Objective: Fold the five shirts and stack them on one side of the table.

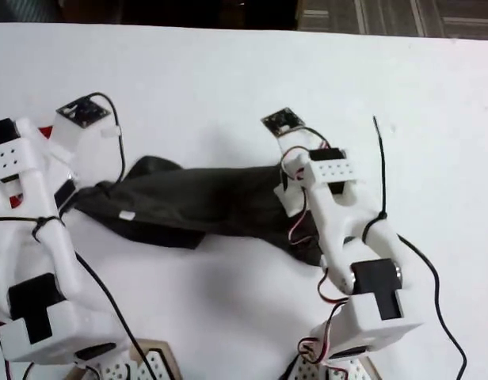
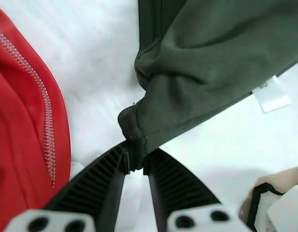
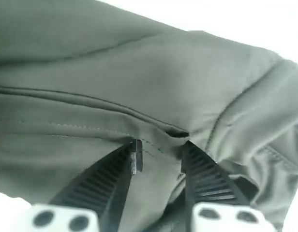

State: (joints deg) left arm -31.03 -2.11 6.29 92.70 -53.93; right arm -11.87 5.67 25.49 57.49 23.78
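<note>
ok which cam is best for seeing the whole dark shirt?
High view: the dark shirt lies stretched out on the table, nearly whole. Left wrist view shows one corner pinched in the left claw; right wrist view shows seamed fabric under the open right claw.

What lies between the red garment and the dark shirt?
A bare strip of white table lies between the red garment and the dark shirt; the left wrist view shows it.
</note>
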